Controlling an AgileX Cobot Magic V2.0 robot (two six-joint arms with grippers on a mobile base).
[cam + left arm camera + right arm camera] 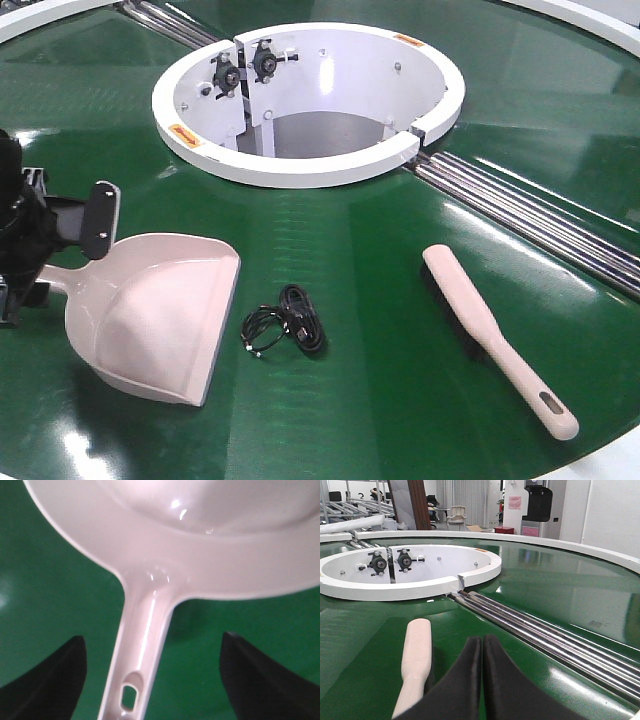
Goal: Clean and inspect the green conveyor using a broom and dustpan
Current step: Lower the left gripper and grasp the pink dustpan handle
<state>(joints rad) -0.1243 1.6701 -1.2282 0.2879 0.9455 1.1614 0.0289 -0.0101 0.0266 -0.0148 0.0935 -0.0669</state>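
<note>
Well, left gripper (152,639) sits low over the green conveyor (380,400), fingers wide apart w/ the dustpan (150,315) handle between them, not touching it. Dustpan lies flat toward the conveyor's near-left edge. Right gripper (482,642) hangs well up, pointing level along the belt, fingers pressed together on nothing, well clear of the broom (480,320), which lies toward the near-right edge.

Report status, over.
Left gripper open, straddling handle of pale pink plastic dustpan. Right gripper shut, well clear of slim pink-beige plastic broom. Coiled black cable lies between both tools.
</note>
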